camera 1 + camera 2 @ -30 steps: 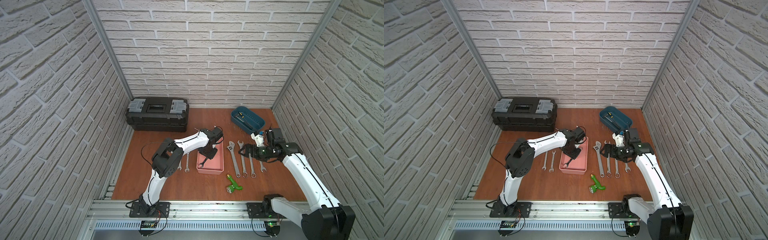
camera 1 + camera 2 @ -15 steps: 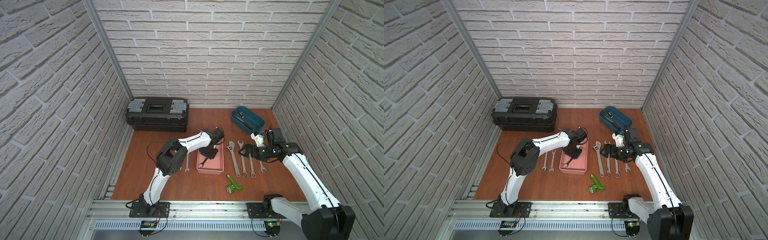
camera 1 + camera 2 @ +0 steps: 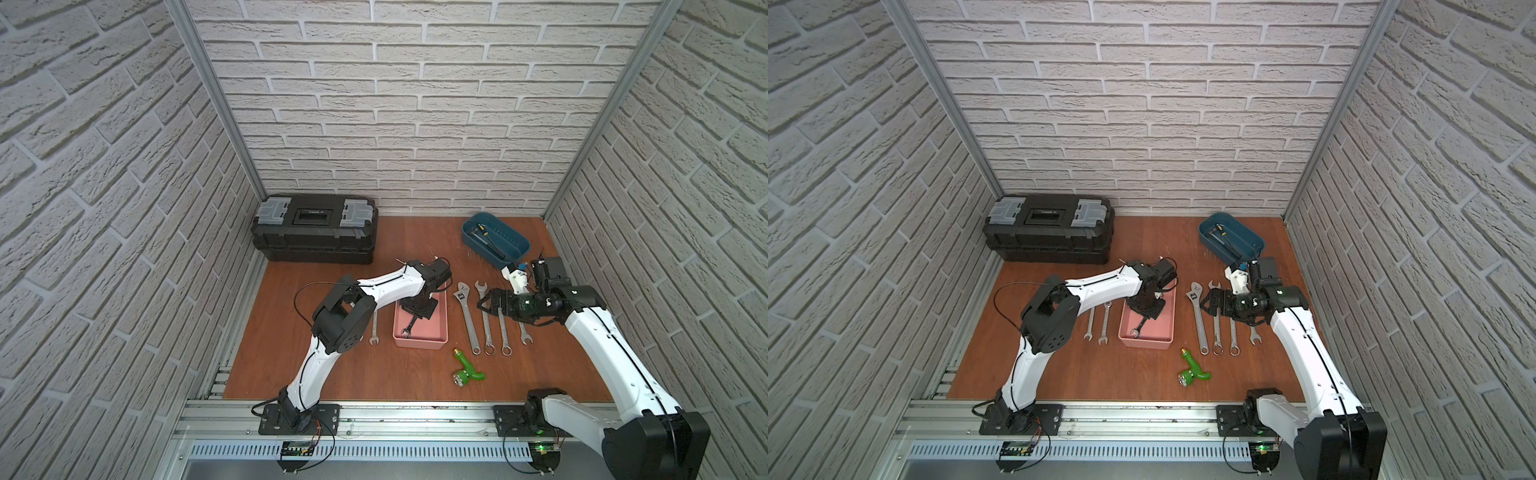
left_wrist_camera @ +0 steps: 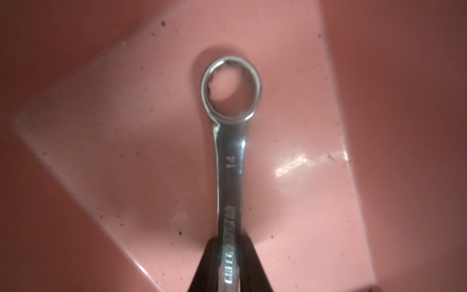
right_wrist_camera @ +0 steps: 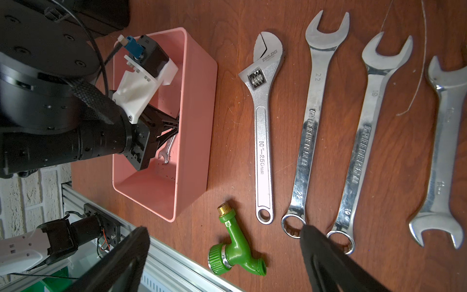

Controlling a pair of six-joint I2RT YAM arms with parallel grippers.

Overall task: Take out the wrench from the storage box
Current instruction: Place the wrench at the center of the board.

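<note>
While the right hand [image 3: 484, 304] hangs spread wide and empty above the tools laid out on the desk [image 3: 365, 374], the left hand [image 3: 417, 311] is down inside the pink box [image 3: 419, 343], clenched on the shank of the wrench [image 4: 230, 177]. Left wrist view: both black fingers [image 4: 252, 265] pinch the shank from either side, the ring end [image 4: 231, 88] sticks out past them over the box floor, "14" stamped on the shank. Can't tell if the wrench touches the floor or sits just off it. It is fully inside the box walls, not out. Right wrist view shows its open end [image 5: 164, 154] poking out beside the left hand. Box sits mid-desk, long side running front to back. Just right of it, not touching: adjustable wrench [image 3: 467, 319], then three plain spanners [image 5: 358, 141] side by side, right hand above their far halves. A green hose fitting [image 3: 467, 370] lies near the box's front right corner. On the box's left lie two small spanners [image 3: 1104, 328], partly under the left arm [image 3: 390, 286]. Back left: black toolbox [image 3: 313, 235]. Back right: teal tray [image 3: 494, 240] with small tools in it.
</note>
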